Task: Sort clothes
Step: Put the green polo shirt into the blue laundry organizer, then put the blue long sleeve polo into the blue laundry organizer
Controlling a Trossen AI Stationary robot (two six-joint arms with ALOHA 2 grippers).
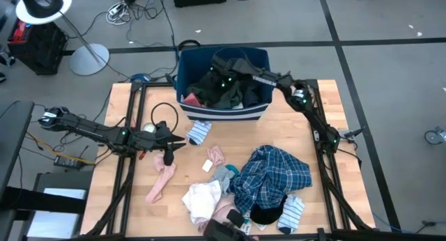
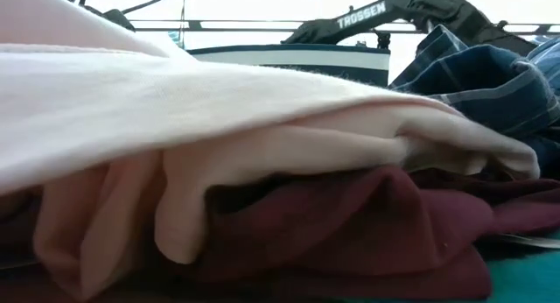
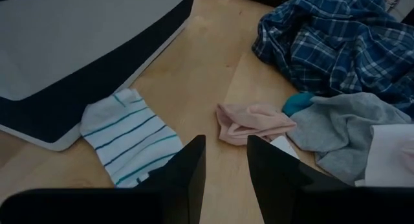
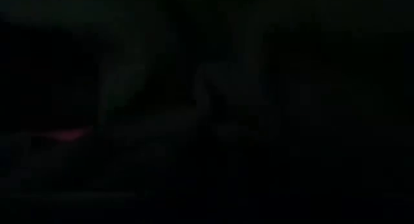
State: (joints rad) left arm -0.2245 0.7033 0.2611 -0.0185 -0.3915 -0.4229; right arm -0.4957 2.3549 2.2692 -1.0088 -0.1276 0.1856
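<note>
Inside the bin [image 1: 259,110], the right claw [image 1: 221,65] touches dark clothes [image 1: 226,93].

A light wooden desk [image 1: 125,105] stands on a grey floor [image 1: 390,67] crossed by dark seam lines; loose black and white cables [image 1: 132,8] lie there; a white round-based lamp stand [image 1: 87,58] sits beside the desk.

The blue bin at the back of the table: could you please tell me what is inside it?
The bin holds a heap of dark clothes, with the right gripper reaching down into it. Anything beneath that heap is covered.
</note>
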